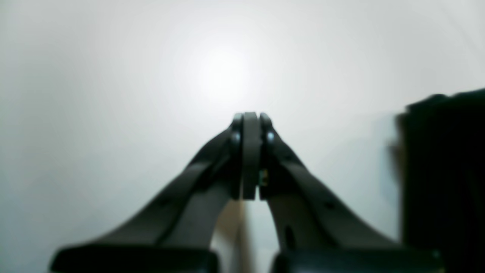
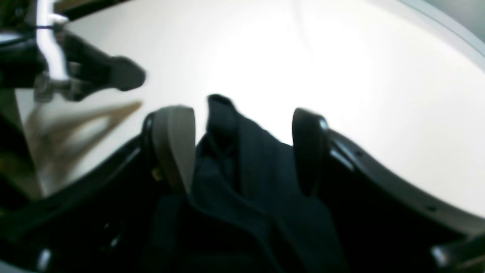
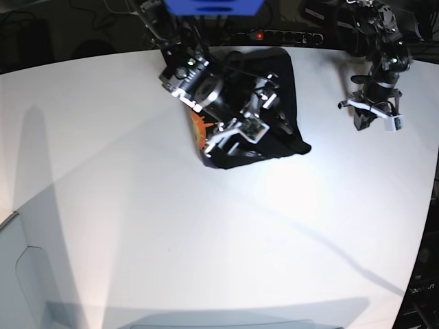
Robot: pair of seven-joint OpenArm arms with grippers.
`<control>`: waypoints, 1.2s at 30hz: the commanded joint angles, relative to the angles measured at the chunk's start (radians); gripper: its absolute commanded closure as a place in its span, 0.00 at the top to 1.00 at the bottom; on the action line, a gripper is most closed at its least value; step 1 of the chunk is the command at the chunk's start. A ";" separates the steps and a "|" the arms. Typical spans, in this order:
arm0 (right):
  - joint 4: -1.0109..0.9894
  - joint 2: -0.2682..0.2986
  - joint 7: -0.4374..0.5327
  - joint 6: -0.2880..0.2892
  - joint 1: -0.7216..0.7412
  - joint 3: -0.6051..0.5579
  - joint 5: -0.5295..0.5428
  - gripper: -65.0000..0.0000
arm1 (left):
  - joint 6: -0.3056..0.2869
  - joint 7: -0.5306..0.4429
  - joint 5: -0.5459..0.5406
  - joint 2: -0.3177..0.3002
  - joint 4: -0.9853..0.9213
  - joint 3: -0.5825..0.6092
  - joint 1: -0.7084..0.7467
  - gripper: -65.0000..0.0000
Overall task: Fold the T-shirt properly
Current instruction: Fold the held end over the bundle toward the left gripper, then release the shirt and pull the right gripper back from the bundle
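Left wrist view: my left tool [image 1: 250,117] is clenched, the T-shirt [image 1: 447,170] off to the right. Right wrist view: my right tool [image 2: 244,151] is spread wide above the black cloth. Base view: I see the shirt partly folded on the white surface [image 3: 171,240].

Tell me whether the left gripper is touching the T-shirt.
Apart. The left wrist view shows it: bare tabletop lies between the closed tips of the left gripper and the black T-shirt.

One T-shirt [image 3: 278,68], two arms [image 3: 381,51], one table [image 3: 171,260].
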 commanded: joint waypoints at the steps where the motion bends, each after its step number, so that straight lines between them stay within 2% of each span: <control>1: 0.040 -0.009 0.026 -0.006 -0.004 0.020 0.012 0.62 | -0.005 -0.020 -0.013 -0.012 0.016 -0.014 -0.004 0.00; 10: 0.118 -0.009 0.026 -0.003 -0.055 0.272 0.016 0.62 | -0.005 -0.020 -0.013 -0.013 0.016 -0.038 -0.007 0.00; 12: 0.117 -0.009 0.026 -0.002 -0.076 0.298 0.016 0.59 | -0.005 -0.020 -0.013 -0.013 0.016 -0.038 -0.007 0.00; 15: 0.114 -0.009 0.029 0.000 -0.115 0.301 0.016 0.48 | -0.005 -0.020 -0.013 -0.013 0.016 -0.038 -0.008 0.00; 21: 0.028 -0.009 0.032 0.000 -0.162 0.250 0.016 0.25 | -0.005 -0.020 -0.013 -0.013 0.016 -0.038 -0.012 0.00; 24: 0.018 -0.009 0.032 0.000 -0.184 0.201 0.016 0.17 | -0.005 -0.020 -0.013 -0.013 0.016 -0.038 -0.012 0.00; 27: 0.020 -0.008 0.033 0.000 -0.207 0.132 0.016 0.16 | -0.005 -0.020 -0.013 -0.013 0.016 -0.040 -0.012 0.00; 36: 0.020 0.085 0.033 -0.006 -0.217 -0.053 0.016 0.16 | -0.005 -0.020 -0.015 -0.012 0.017 -0.095 -0.012 0.00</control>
